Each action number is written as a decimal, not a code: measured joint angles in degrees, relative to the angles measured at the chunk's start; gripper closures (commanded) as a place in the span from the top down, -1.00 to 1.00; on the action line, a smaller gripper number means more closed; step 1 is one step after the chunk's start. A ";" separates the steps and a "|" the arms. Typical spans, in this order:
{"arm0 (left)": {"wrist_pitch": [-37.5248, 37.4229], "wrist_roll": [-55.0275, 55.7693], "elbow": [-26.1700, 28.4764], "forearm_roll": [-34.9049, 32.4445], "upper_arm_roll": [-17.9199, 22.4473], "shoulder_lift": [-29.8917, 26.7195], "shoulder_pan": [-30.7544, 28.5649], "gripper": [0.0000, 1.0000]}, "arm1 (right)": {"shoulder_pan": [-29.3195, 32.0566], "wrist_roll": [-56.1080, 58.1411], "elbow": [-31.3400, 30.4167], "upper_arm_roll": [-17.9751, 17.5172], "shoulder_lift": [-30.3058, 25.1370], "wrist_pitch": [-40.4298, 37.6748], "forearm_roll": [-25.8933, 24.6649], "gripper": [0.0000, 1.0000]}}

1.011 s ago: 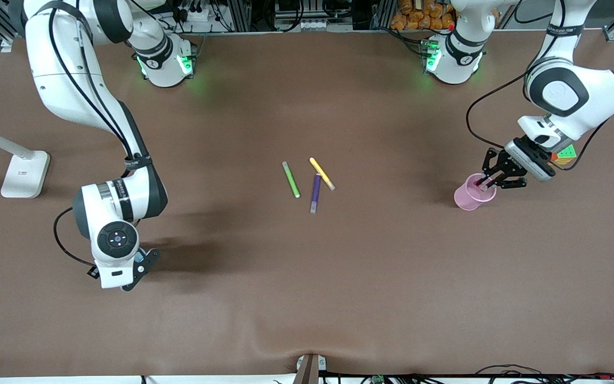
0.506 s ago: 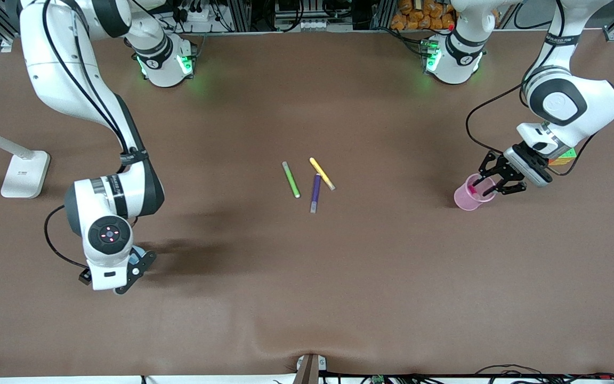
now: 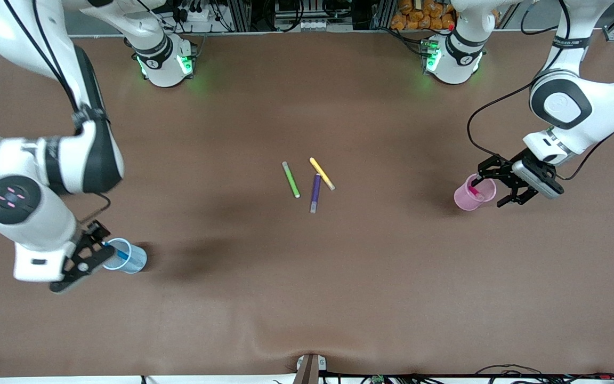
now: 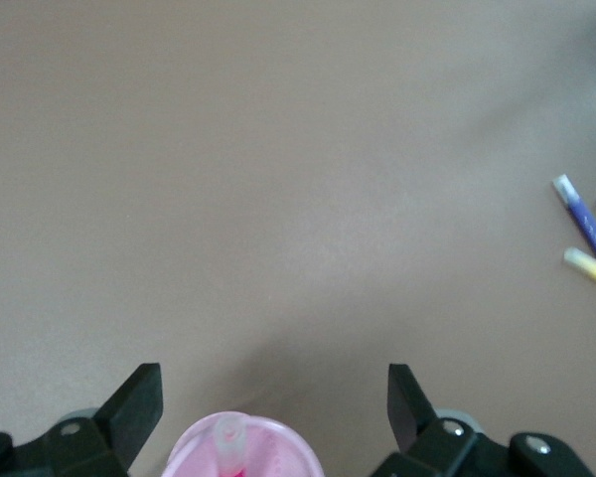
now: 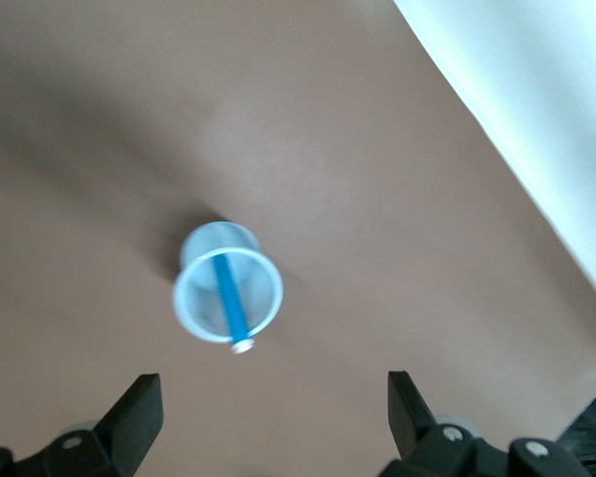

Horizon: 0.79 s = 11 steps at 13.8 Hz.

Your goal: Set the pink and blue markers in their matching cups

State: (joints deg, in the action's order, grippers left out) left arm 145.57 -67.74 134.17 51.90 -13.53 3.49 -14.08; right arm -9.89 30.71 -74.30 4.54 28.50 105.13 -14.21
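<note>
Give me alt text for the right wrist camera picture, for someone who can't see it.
A pale blue cup stands on the brown table with the blue marker leaning inside it, its pale end poking over the rim. The right gripper hangs open above it, its two dark fingers apart and holding nothing.

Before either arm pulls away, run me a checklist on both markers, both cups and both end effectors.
1. Pink marker in pink cup: ok.
2. Blue marker in blue cup: ok.
3. Both cups upright: ok.
4. Left end effector open, clear of its marker: ok.
5. Right end effector open, holding nothing: ok.
6. Purple pen, green pen, yellow pen lying mid-table: ok.
</note>
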 measured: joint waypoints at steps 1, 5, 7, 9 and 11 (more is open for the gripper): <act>-0.91 8.59 -1.73 -4.73 -1.00 -0.01 0.04 1.00 | 0.02 -2.18 0.00 0.00 -2.08 -1.06 1.56 1.00; -8.44 41.01 -9.94 -24.21 -4.29 -0.03 0.29 1.00 | 0.08 -14.67 -1.44 0.01 -8.65 -5.82 7.68 1.00; -13.02 53.07 -14.24 -32.90 -6.54 -0.03 0.36 1.00 | 0.21 -19.95 -4.32 0.06 -12.23 -6.18 8.85 1.00; -17.79 60.36 -17.74 -36.62 -8.38 -0.04 0.46 1.00 | 1.20 -22.20 -6.91 0.12 -15.81 -6.65 9.15 1.00; -24.05 65.48 -21.48 -38.83 -9.47 -0.07 0.47 1.00 | 2.38 -24.93 -8.42 0.16 -19.00 -8.03 9.74 1.00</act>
State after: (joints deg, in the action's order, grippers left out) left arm 121.52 -2.26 112.70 13.06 -23.00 3.42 -13.62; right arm -7.50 5.78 -82.72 4.70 9.49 97.10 -4.47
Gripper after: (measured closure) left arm 0.000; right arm 0.000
